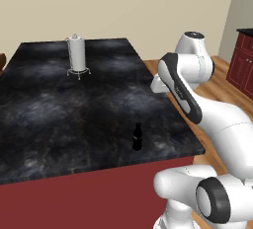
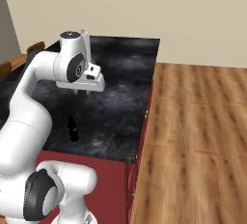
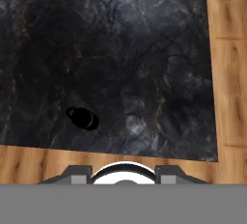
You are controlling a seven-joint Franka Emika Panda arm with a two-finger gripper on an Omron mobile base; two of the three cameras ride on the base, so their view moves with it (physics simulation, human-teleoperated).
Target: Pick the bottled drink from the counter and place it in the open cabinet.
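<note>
The bottled drink [image 1: 137,137], small and nearly black, stands upright near the front right corner of the black marbled counter [image 1: 59,109]. From the right base view the bottle [image 2: 73,129] sits below and slightly left of my gripper [image 2: 83,91], which hangs well above the stone. Looking straight down in the hand view, the bottle's cap and shoulders [image 3: 83,118] lie left of centre, and my gripper [image 3: 124,171] is open with nothing between its fingertips [image 3: 79,171]. The open cabinet is out of view.
A tall white cylinder on a wire stand [image 1: 77,56] stands at the counter's back. Wooden floor [image 2: 198,121] stretches right of the counter's edge. A dark red panelled cabinet [image 1: 242,62] is at the far right, and a brown chair [image 2: 34,48] beyond the counter.
</note>
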